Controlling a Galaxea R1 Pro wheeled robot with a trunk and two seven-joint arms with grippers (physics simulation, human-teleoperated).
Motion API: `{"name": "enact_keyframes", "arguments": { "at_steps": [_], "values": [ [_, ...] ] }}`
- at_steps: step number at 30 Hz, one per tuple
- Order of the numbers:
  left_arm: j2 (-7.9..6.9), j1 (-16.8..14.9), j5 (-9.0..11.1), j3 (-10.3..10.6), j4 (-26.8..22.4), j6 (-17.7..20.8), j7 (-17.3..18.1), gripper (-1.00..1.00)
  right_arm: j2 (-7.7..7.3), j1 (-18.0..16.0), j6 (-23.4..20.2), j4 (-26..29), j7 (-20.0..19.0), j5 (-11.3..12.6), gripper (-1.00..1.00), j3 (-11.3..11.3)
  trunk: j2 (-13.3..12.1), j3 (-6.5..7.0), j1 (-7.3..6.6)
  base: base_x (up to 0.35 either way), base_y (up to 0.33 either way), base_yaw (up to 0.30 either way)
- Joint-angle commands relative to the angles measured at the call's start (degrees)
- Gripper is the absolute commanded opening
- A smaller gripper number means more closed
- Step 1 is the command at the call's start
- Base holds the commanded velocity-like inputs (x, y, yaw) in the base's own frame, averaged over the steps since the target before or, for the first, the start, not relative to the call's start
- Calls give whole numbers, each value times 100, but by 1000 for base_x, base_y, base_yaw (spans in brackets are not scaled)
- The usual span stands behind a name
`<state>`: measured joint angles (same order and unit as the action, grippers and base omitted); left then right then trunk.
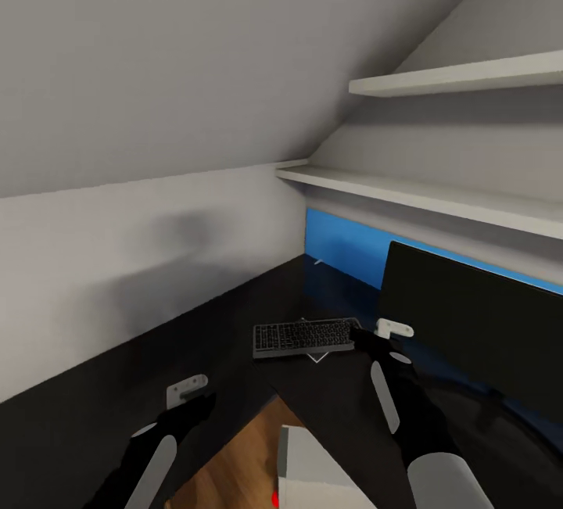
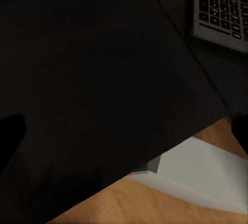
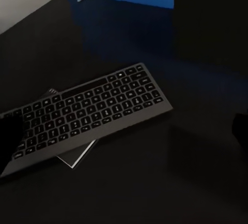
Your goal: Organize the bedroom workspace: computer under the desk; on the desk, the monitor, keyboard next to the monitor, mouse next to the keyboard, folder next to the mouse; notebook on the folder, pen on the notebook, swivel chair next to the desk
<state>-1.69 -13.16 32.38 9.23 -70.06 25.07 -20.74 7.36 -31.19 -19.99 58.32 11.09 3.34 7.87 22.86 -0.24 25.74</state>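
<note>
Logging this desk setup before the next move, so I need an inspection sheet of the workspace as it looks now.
Surface: black desk, mostly bare.
Job's things: keyboard lies partly on a thin flat item, beside the monitor; computer below the desk edge; small white stick by the blue panel.
Clutter: nothing seen.
End effectors: left end effector over the desk; right end effector beside the keyboard; openness unclear.
Cables: nothing seen.
Surroundings: white shelves, sloped wall.
</note>
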Motion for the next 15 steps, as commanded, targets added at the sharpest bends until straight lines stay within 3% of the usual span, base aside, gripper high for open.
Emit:
{"name": "enact_keyframes", "arguments": {
  "at_steps": [1, 10, 15],
  "values": [
    [-7, -2, 59, 20, -8, 7, -59, 100, 3, -1, -22, 6, 19, 35, 100, 3, 5, -3, 4, 228, -166, 0],
    [-7, -2, 66, 18, -8, 14, -50, 100, 10, -1, -22, -101, 17, 31, 100, -43, 5, -3, 4, 85, -69, 0],
    [-7, -2, 66, 18, -8, 15, -51, 100, 13, -1, -22, -110, 37, 40, 100, -241, 5, -3, 4, 5, -4, 0]
  ]
}}
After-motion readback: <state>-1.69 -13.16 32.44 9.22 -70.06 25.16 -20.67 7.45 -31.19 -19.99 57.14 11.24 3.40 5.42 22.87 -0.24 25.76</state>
